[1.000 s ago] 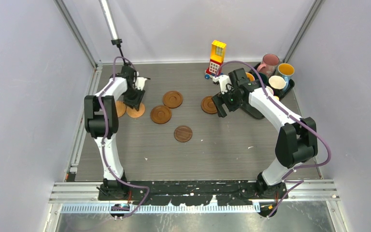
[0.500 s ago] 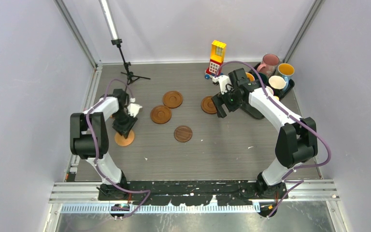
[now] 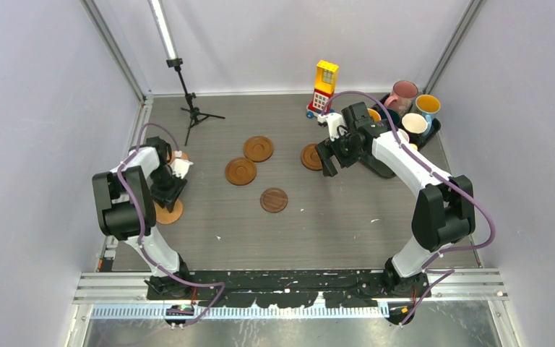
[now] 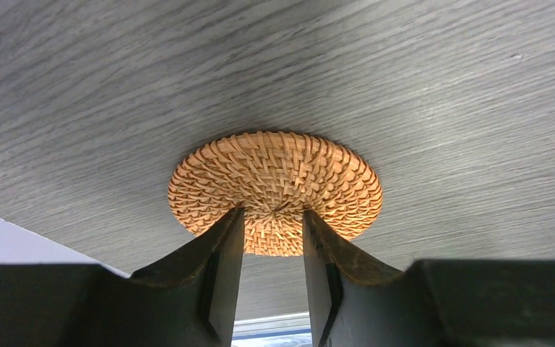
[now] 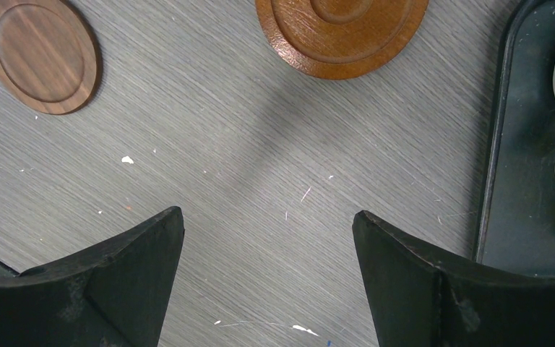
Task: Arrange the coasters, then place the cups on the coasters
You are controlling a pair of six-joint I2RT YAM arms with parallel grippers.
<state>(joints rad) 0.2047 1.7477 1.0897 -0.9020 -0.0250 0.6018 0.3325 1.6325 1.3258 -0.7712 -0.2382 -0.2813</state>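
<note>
While the left pincer is pressing on the middle of the woven coaster with its fingers drawn close, that coaster is sitting by the left edge of the bench. The right pincer is hanging wide open and holding nothing above bare bench, between a dark wooden coaster, an orange-brown coaster and the black tray, where the cups are standing.

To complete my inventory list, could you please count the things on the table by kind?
Flat round brown wooden or woven coasters: 6
Handled ceramic mugs: at least 6, some partly hidden
Black rectangular tray: 1
Yellow-red toy block tower: 1
Black tripod stand: 1
Total: at least 15 counted
</note>
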